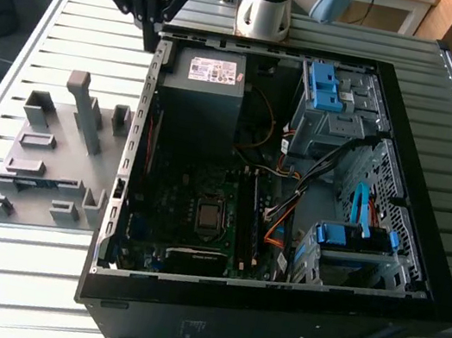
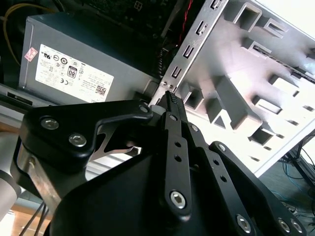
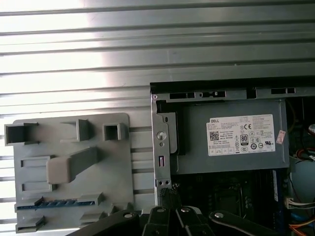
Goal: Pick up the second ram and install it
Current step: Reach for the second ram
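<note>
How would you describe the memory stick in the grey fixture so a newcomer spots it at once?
Find the open black computer case; on the exterior view's left of it lies a grey plastic fixture plate. In its long slot sits the thin blue-green memory stick, the only coloured piece among plain grey blocks.
</note>
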Controlling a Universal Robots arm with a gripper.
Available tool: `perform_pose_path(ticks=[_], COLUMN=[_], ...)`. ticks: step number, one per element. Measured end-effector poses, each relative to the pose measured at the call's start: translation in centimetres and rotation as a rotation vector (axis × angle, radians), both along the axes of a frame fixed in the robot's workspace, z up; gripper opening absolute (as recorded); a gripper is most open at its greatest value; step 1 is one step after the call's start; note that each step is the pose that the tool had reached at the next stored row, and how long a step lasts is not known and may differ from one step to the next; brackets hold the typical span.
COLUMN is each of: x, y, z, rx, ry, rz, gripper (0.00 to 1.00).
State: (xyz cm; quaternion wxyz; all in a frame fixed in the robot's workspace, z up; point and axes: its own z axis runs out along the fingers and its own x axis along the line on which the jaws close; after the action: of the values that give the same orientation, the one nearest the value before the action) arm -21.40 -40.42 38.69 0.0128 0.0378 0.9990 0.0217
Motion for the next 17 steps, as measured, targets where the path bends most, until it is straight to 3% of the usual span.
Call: perform_pose_path(ticks=[17], x=[-0.46], y=[-0.27], z=[-0.05], rx=[0.0], ry=[0.0006], rz=[0.0], gripper=[0.1])
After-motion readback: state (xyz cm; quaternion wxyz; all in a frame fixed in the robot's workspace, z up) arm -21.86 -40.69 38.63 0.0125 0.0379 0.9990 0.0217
